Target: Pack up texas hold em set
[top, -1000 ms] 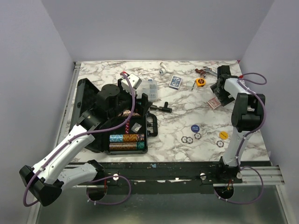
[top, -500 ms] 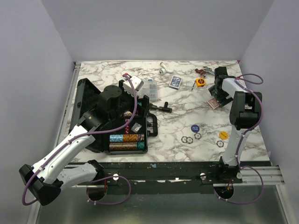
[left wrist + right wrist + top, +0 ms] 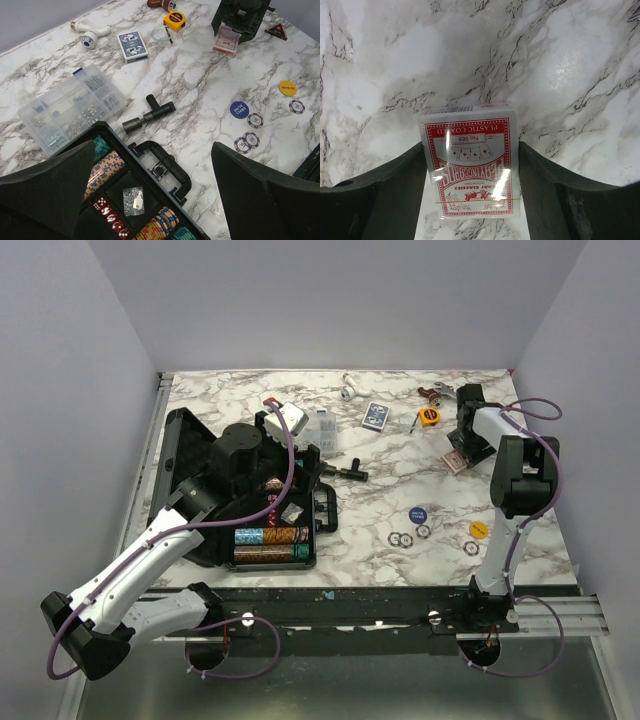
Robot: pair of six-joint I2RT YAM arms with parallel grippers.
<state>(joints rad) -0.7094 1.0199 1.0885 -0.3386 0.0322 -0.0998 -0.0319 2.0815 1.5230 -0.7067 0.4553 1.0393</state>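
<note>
Largely buried under the left arm (image 3: 150, 550) in the top view: black case (image 3: 176, 455), chip rows (image 3: 270, 537) peeking at its 5 o'clock. Half covered by the right gripper (image 3: 458, 452): red deck (image 3: 455, 465). Readable in the left wrist view: lettering on the blue button (image 3: 417, 513).

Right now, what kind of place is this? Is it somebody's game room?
Probably a robot testing booth, not a game room. Plain white walls box in a marble-patterned table, the left arm and right arm are bolted along its near edge, and poker chips share it with a tape measure.

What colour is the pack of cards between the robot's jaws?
The rectangular card deck is red and white, clearest in the right wrist view.
</note>
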